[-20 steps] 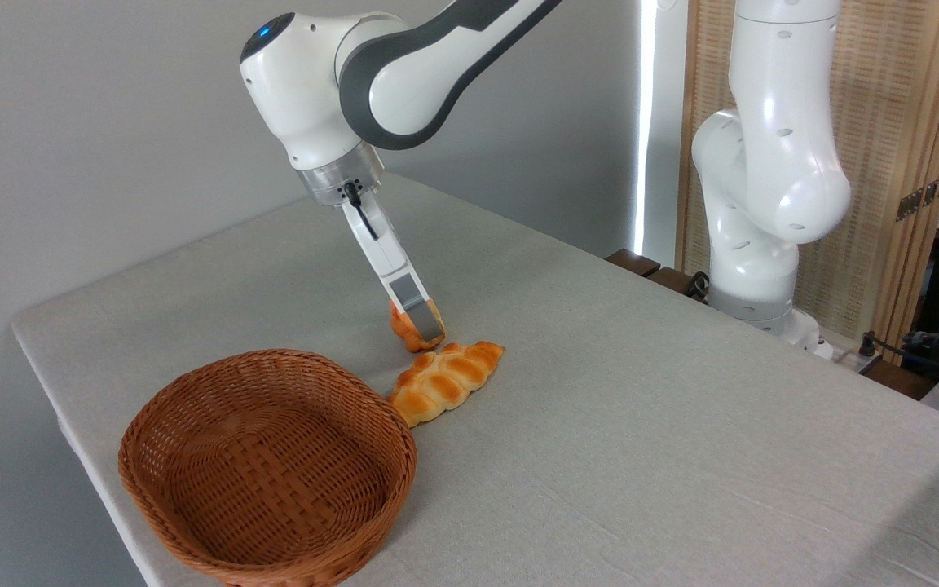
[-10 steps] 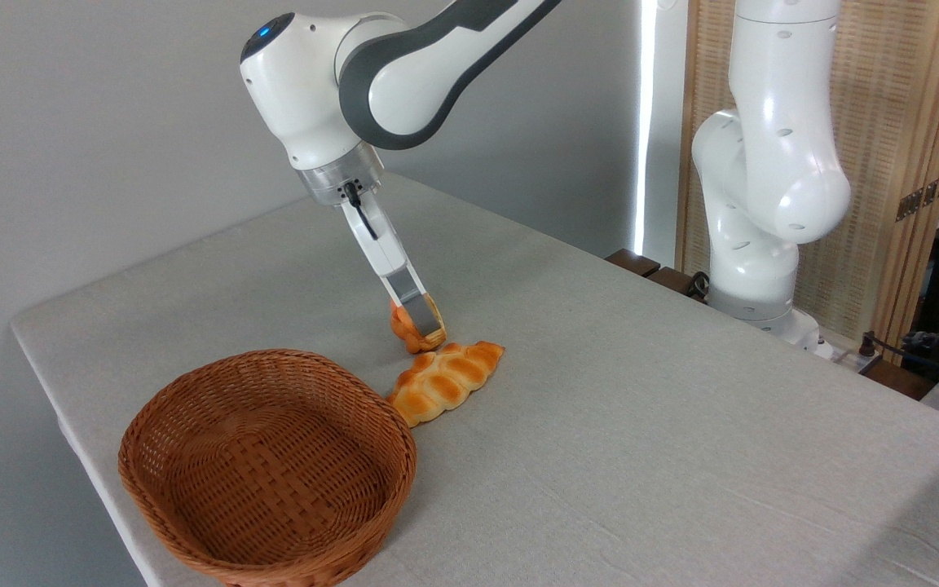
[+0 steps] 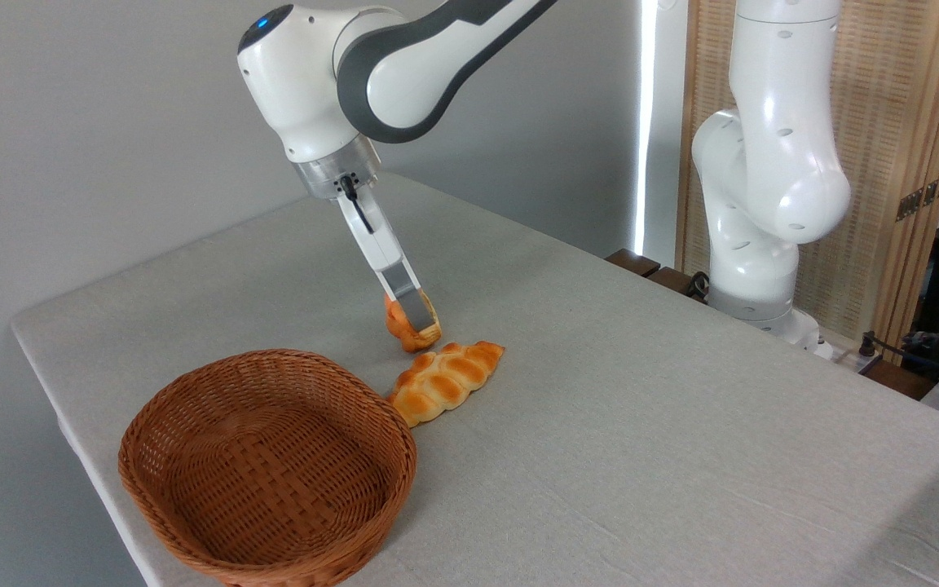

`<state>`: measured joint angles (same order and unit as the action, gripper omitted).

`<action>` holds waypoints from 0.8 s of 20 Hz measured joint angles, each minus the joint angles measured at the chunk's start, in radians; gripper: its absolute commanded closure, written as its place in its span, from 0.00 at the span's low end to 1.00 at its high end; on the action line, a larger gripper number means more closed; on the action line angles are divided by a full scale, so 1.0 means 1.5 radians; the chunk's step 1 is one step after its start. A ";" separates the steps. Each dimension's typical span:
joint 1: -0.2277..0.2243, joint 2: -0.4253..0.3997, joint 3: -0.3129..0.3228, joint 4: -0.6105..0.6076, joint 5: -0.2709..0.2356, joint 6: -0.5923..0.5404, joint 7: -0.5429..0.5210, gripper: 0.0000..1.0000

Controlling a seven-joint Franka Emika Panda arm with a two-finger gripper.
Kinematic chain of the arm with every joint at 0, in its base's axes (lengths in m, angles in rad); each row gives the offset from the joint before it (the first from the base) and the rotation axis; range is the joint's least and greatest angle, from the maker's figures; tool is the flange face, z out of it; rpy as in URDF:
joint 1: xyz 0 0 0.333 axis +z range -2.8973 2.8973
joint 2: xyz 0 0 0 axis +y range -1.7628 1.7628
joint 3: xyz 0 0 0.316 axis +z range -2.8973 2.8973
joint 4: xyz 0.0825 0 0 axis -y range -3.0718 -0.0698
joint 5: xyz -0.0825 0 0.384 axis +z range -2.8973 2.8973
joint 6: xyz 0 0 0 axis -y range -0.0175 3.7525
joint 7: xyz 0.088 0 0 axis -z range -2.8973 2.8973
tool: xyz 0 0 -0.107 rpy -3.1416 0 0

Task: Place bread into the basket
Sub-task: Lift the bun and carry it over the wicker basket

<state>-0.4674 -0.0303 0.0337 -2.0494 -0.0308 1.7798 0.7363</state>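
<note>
Nearest to where I stand, the basket [image 3: 267,469] sits at the front left corner of the table [image 3: 641,456], mouth up and with nothing in it, so it is ready to take a drop from above. Its thick rim is raised all round, and I judge anything carried to it must clear that rim first.

Just behind the basket's right side lies 1 braided loaf [image 3: 445,381], flat on the cloth, its near end almost at the rim; I cannot tell if they touch. It lies roughly between the basket and the work going on behind it, so a low, straight drag toward the basket would likely knock it. A lift would avoid that.

Just behind the loaf's far end is the bun [image 3: 398,323], pinched in the gripper [image 3: 414,319]. The 2 fingers slant down from the wrist and are clenched on the bun's sides, the orange top turned to the left and the paler base to the right. It hangs tilted, apparently just off the cloth, though I cannot be sure of the gap. The side grip suits a soft, lumpy thing: I would guess it squashes a little but holds.

Farther back from the basket, at the right, the arm's white base [image 3: 755,302] stands at the table's far edge, before a slatted wooden screen [image 3: 885,163]. Neither lies near the path.
</note>
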 measured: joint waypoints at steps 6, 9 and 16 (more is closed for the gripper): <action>0.004 -0.016 0.006 0.047 0.000 0.000 0.000 0.41; 0.009 -0.022 0.014 0.077 0.000 0.001 -0.001 0.41; 0.015 -0.022 0.064 0.122 -0.006 0.052 -0.001 0.41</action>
<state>-0.4444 -0.0627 0.1295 -1.8665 -0.0392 1.8581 0.7351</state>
